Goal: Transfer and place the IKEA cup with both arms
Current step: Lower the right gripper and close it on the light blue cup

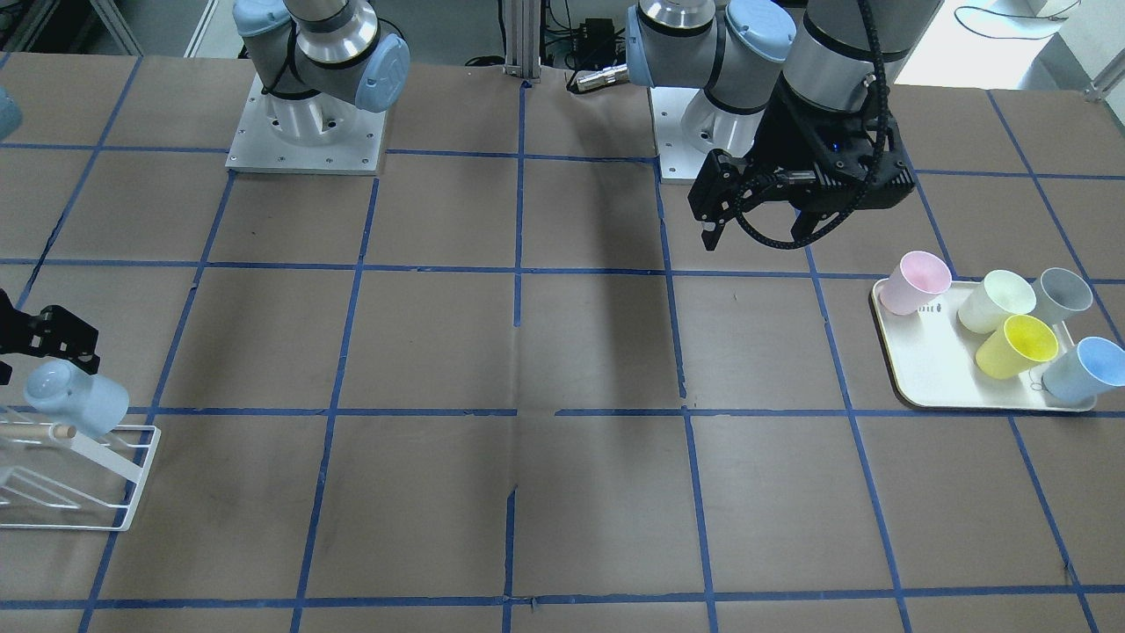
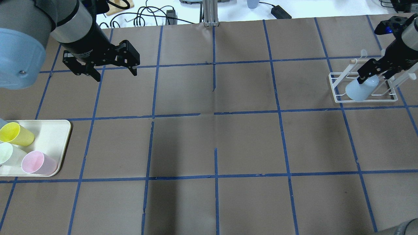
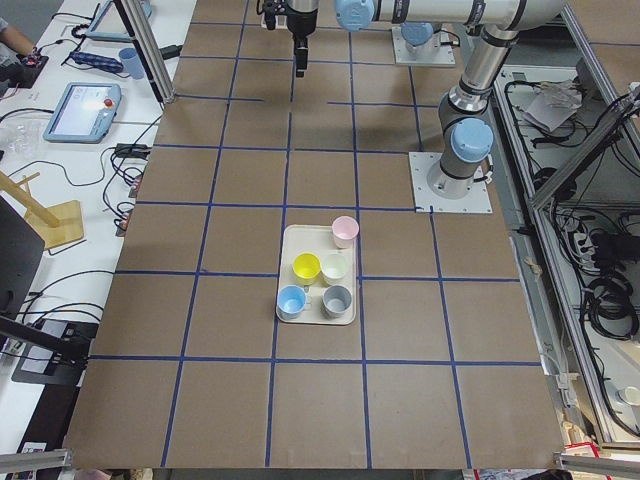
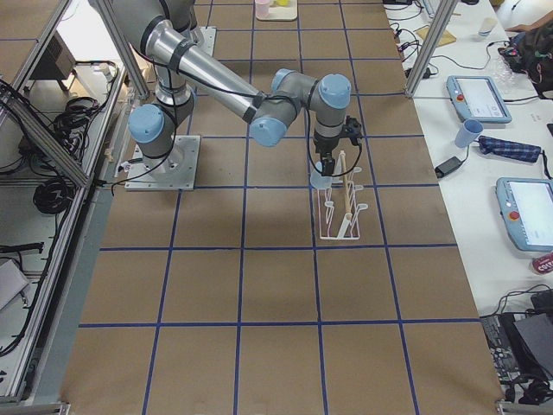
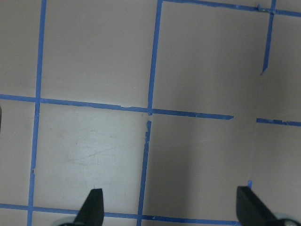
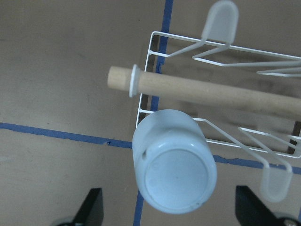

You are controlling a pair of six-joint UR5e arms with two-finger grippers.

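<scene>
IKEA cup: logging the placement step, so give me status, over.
Left pincer open, empty. Right pincer open above IKEA cup. Cup upside down, tilted on white rack. Nothing blocking the pincer.

Light blue plastic tumbler (image 2: 359, 89): tilted bottom-up on white wire rack (image 2: 365, 100), at the brown paper-covered table's (image 2: 215, 143) right end. Cream rectangular tray (image 1: 932, 369) holding five plastic cups (image 1: 1017, 345): left end, well apart.

The IKEA cup (image 6: 174, 162) is smooth, matt plastic — the rack (image 1: 110, 459) thin white-coated wire with a bare wooden dowel (image 6: 211, 92). The worktop (image 2: 212, 140) looks like dull brown paper under blue tape (image 2: 183, 178); the tray (image 1: 932, 369) smooth, cream.
</scene>
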